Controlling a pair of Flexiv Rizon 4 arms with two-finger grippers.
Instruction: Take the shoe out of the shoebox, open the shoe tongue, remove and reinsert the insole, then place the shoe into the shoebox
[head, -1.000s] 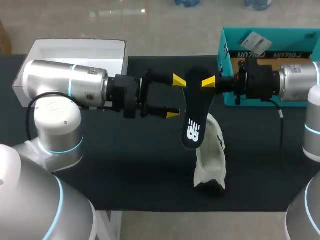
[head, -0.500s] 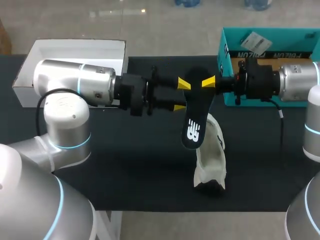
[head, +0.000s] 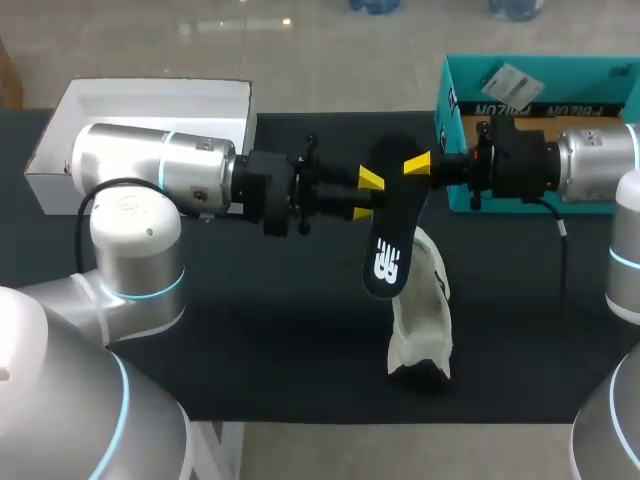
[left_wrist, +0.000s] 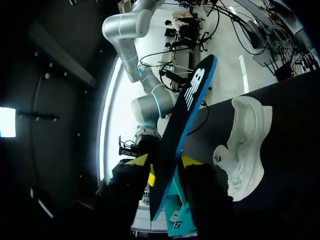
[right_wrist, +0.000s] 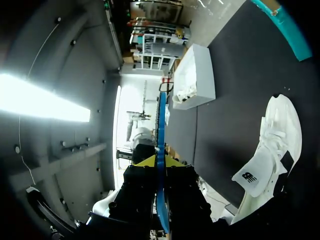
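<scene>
The white shoe (head: 420, 310) lies on the table, emptied. Above it our right gripper (head: 412, 168) clamps the insole (head: 388, 235) by its far end. Our left gripper (head: 366, 196) has slid in against that end; whether it grips we cannot tell, but a handover looks likely before reinsertion.

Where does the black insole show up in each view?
Head view: insole mid-picture, in the air above the white shoe.
Left wrist view: insole runs out ahead from the left gripper.
Right wrist view: insole edge-on between the right gripper fingers.
Shared landmark: the white shoe, lying beside it in all three.
</scene>
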